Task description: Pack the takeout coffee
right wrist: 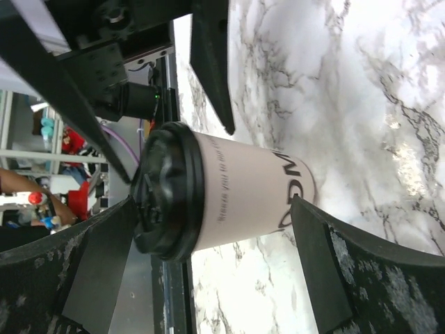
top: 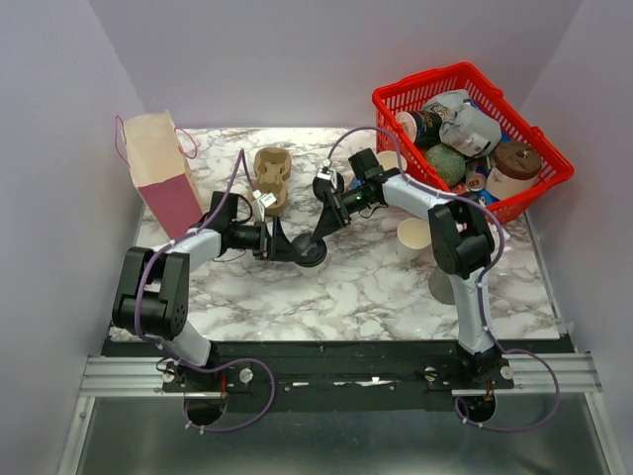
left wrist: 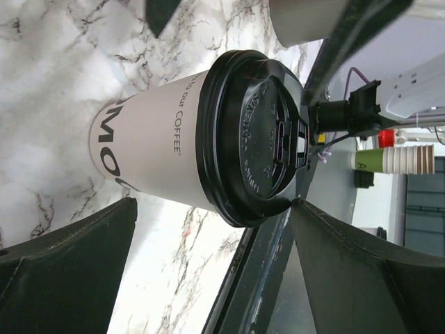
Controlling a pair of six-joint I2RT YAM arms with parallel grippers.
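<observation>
Currently the takeout coffee stands upright on the marble table, near the middle and between the two arms. It is a white paper cup with dark lettering down its side, and its black plastic lid is seated on the rim. The left gripper reaches in from the cup's left with its fingers spread wide. In the left wrist view the cup lies just beyond the tips, not clamped. The right gripper comes from the far right side, and its fingers are likewise parted and hold nothing, with the cup in the gap ahead of them. Each wrist view also shows the other arm's dark fingers behind the cup. Farther off, a brown cardboard cup carrier lies beyond the grippers. A tan and pink paper bag stands at the far left. A lidless white cup sits to the right, and a red basket of goods fills the far right corner.
</observation>
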